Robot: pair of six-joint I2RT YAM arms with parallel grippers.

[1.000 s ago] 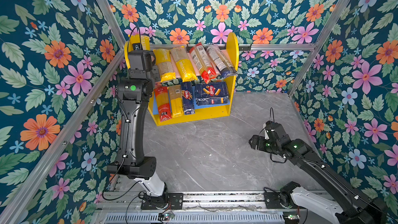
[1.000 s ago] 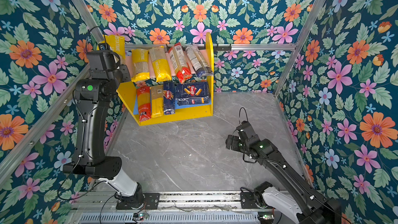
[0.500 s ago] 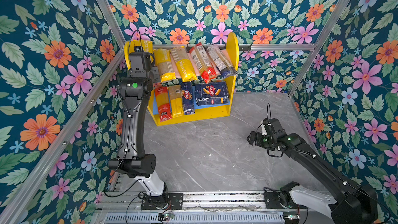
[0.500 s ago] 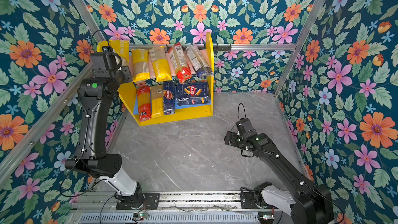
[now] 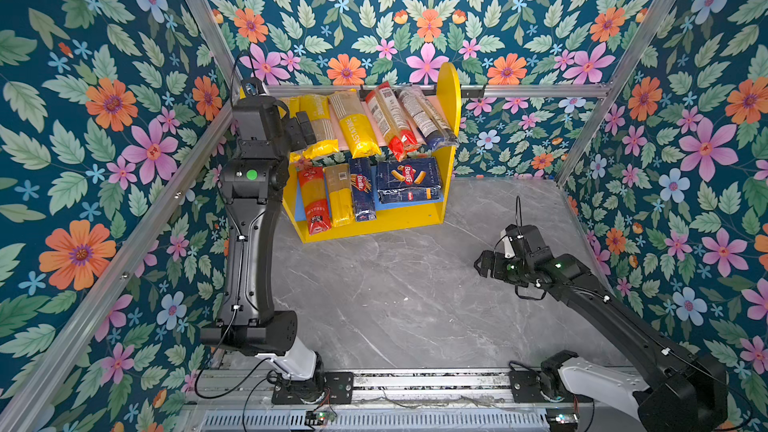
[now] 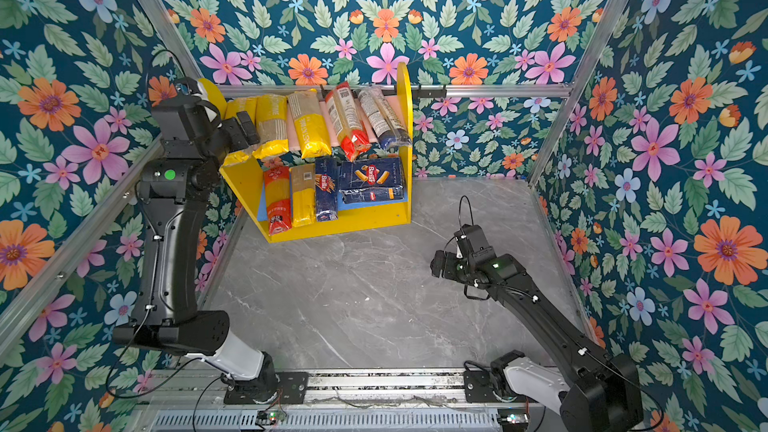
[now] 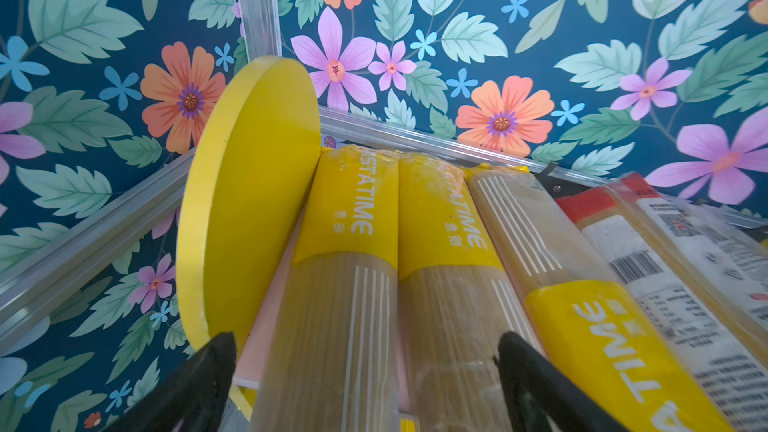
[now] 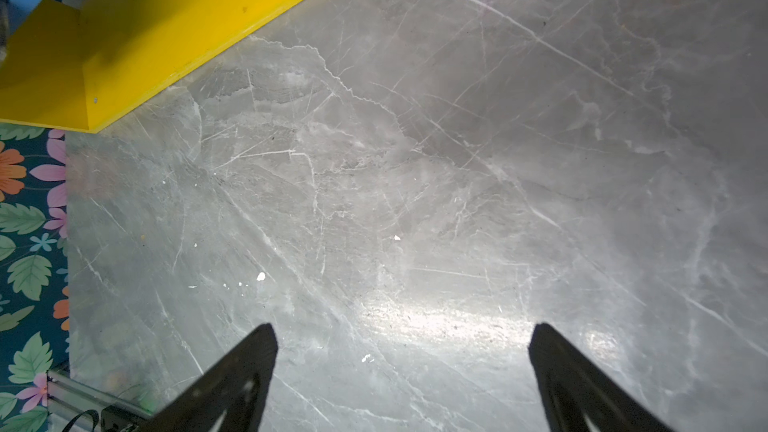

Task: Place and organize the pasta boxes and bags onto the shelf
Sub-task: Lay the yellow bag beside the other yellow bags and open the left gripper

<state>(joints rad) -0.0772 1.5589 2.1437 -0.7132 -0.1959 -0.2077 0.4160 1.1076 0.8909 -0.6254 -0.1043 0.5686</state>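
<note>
Since a second ago the left end effector [image 7: 365, 384] has sprung wide; its jaws now straddle, without gripping, two long yellow plastic spaghetti bags [image 7: 340, 284] on the pink upper board [image 7: 262, 326] of the small yellow-sided shelf [image 5: 451, 93], just beside its left side panel [image 7: 249, 201]. Three more slim bags [image 5: 357, 126] lie alongside. Two others and both dark blue Barilla cartons [image 5: 409, 180] sit on the blue lower board [image 5: 297, 201]. Such packs look light, slick and brittle, best gripped mid-length. Only that panel crowds a retreat. Well clear of the shelf, the right end effector [image 8: 403, 367] hangs wide and empty over the grey marbled desk [image 5: 395, 292].
</note>
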